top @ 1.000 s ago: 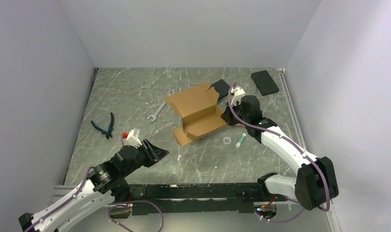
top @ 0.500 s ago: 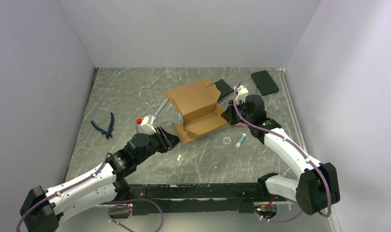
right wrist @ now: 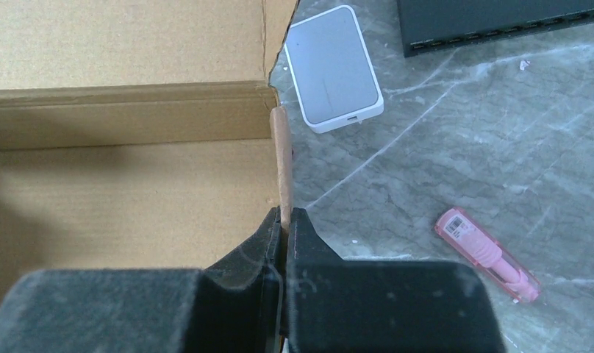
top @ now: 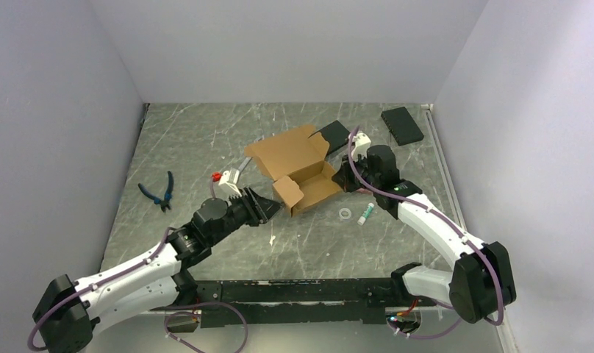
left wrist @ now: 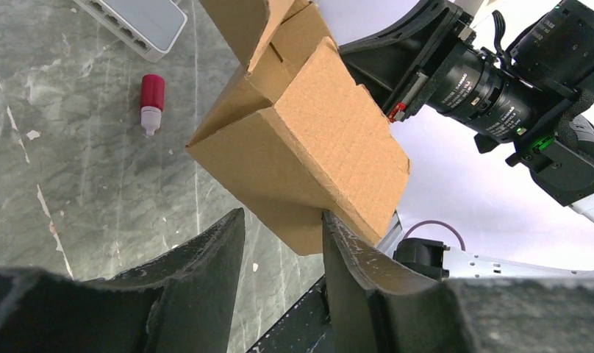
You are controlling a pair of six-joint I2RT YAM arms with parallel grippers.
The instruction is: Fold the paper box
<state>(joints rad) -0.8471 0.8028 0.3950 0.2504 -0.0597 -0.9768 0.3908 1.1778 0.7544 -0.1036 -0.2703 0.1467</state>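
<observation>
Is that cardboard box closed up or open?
Open, only partly folded: the paper box has walls raised, but its lid flap lies back and the bare inside shows.

It's all inside a plain pale-white booth, with a back wall (top: 279, 44), a left wall (top: 51, 147) and a right wall (top: 537, 110) closing in three sides. The table top (top: 191, 140) is a dark grey-green marble-look slab with pale veins and scuffs all over. Lighting's soft and even, shadows pretty faint.
</observation>
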